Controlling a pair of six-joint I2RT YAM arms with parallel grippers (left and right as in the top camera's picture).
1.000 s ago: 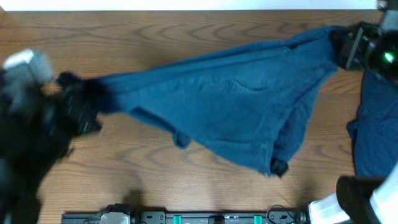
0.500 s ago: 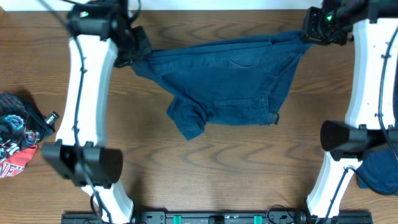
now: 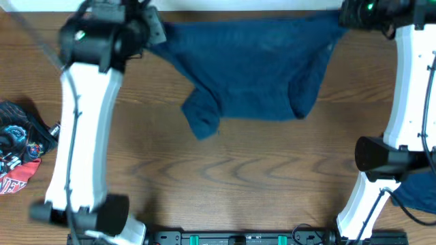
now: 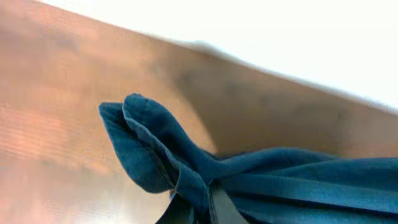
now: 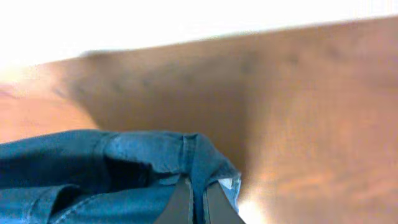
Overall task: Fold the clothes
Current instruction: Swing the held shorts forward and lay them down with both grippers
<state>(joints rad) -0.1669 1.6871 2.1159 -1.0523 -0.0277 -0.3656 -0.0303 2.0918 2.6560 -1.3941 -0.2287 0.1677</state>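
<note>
A dark blue pair of shorts (image 3: 252, 75) hangs stretched between my two grippers near the table's far edge, its legs drooping toward the front. My left gripper (image 3: 151, 28) is shut on the shorts' left corner; the pinched fabric (image 4: 186, 177) shows in the left wrist view between the fingers (image 4: 202, 208). My right gripper (image 3: 349, 17) is shut on the right corner; the fabric (image 5: 155, 162) is clamped between the fingers (image 5: 197, 202) in the right wrist view.
A black, red and blue printed garment (image 3: 20, 153) lies at the table's left edge. Another blue garment (image 3: 417, 196) lies at the front right, partly behind the right arm's base. The wooden table (image 3: 225, 184) is bare in front of the shorts.
Both grippers have carried the shorts farther toward the table's back edge and lowered them. The garment is stretched less wide than before.
</note>
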